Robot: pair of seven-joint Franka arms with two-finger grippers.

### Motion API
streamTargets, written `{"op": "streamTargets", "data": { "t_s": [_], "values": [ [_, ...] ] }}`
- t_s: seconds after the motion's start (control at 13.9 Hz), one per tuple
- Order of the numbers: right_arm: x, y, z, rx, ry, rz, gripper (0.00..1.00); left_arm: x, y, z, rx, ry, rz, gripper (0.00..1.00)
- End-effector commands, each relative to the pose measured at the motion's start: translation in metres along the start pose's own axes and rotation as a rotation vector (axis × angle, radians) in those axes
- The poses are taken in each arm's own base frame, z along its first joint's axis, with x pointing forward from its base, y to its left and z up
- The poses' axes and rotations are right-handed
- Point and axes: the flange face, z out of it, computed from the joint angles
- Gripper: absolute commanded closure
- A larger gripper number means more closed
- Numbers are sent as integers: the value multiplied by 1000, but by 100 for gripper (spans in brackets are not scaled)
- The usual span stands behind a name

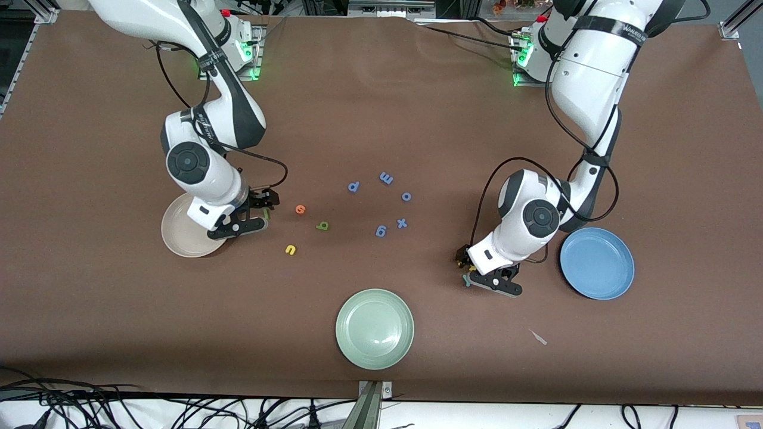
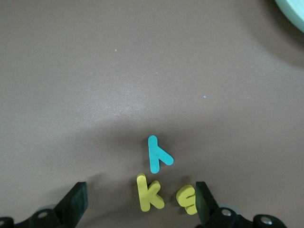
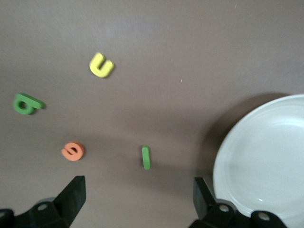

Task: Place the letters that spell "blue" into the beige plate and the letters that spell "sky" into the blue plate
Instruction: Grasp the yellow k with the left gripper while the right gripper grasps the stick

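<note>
My left gripper point(image 2: 140, 205) hangs open low over the table beside the blue plate point(image 1: 596, 263). The yellow k point(image 2: 149, 192) lies between its fingers, the yellow s point(image 2: 186, 198) lies against one finger point(image 2: 205, 205), and the teal y point(image 2: 156, 154) lies just past them. My right gripper point(image 3: 138, 200) is open at the edge of the beige plate point(image 3: 266, 156). Just ahead of it lies the thin green l point(image 3: 146, 157), with the orange e point(image 3: 73, 151), the olive-green b point(image 3: 26, 103) and the yellow u point(image 3: 101, 65) farther out.
Several all-blue letters point(image 1: 386, 177) lie scattered mid-table between the two arms. A pale green plate point(image 1: 374, 328) sits near the table's front edge. A small white scrap point(image 1: 538, 337) lies nearer the front camera than the blue plate.
</note>
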Motion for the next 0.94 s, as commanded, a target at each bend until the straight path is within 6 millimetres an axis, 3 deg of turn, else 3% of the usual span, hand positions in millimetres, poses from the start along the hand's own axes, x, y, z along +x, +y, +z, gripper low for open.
{"op": "streamTargets", "data": {
  "t_s": [0.0, 0.14, 0.36, 0.43, 0.58, 0.86],
  "values": [
    [-41, 3, 25, 7, 69, -2, 0, 8, -1, -2, -3, 17, -9, 0],
    [-44, 4, 41, 8, 70, -18, 0, 8, -2, -2, -2, 17, -9, 5],
    [-46, 6, 62, 6, 47, -51, 0, 8, -3, -2, -1, 18, 1, 42],
    [-46, 6, 70, 8, 47, -54, 0, 8, -3, -2, -1, 18, 4, 49],
    [-45, 7, 80, 8, 33, -52, 0, 8, -3, -2, -2, 16, 3, 52],
    [-37, 11, 81, 10, 40, -40, 4, 8, -1, 0, -3, 14, 0, 48]
  ]
}}
